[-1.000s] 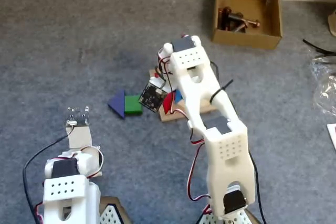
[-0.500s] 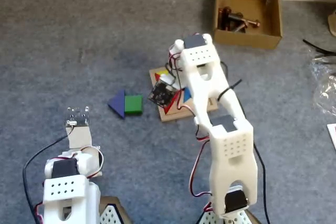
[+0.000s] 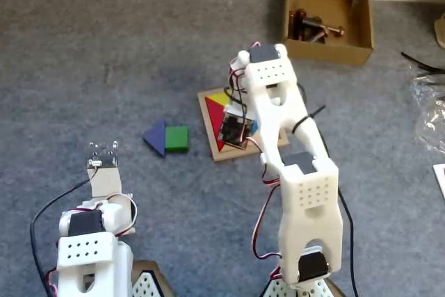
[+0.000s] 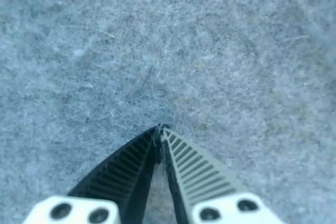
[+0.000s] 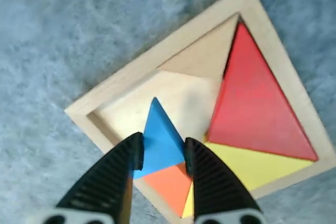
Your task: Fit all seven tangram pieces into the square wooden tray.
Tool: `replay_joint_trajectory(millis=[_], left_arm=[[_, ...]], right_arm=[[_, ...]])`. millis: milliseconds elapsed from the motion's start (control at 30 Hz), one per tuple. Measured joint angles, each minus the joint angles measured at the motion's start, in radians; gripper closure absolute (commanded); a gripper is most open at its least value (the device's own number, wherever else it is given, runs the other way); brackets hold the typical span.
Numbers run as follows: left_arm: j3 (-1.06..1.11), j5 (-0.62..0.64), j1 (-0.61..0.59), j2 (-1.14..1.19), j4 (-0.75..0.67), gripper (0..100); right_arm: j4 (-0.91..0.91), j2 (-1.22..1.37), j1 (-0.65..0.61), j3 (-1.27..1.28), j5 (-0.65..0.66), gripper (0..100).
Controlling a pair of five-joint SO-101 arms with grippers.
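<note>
Right gripper: my right gripper (image 5: 163,141) hangs over the square wooden tray (image 5: 163,55). Its two fingers (image 5: 125,169) press in on either side of the light blue triangle (image 5: 159,127). The gap is narrow and I hold that piece.
Light blue triangle: it is inside the tray's rim, with its point towards the bare floor. Its wide end meets the orange piece (image 5: 167,186). I cannot tell whether it rests on the floor or hangs just above it.
Tray: it sits mid-table on the grey carpet (image 4: 157,35), turned a little askew, under my right wrist.
Pieces in the tray: the red triangle (image 5: 257,106) lies flat along one side. The yellow piece (image 5: 262,169) touches one of its short edges, and the orange piece touches the yellow one.
Loose pieces: the dark blue triangle (image 3: 154,137) and the green square (image 3: 176,138) touch each other on the carpet. They lie at 9 o'clock from the tray, apart from it.
Left gripper: my left gripper (image 4: 160,129) has its fingertips closed together with nothing between them. It is low over bare carpet at about 8 o'clock from the loose pair, well apart from the tray.
Cardboard box: the cardboard box (image 3: 361,29) stands at 1 o'clock from the tray, with some metal bits inside.
</note>
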Motion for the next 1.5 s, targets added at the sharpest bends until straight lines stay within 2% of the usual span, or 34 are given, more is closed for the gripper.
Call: replay_joint_trajectory(millis=[467,1133,1500], left_arm=[[0.0,0.0,0.0,0.0,0.0,100],[0.0,0.0,0.0,0.0,0.0,100],[0.0,0.0,0.0,0.0,0.0,100]], right_arm=[[-0.066,0.121,-0.006,-0.034,0.035,98.9],[-0.064,0.121,-0.009,-0.038,0.035,98.8],[0.087,0.129,-0.023,-0.138,0.035,96.4]])
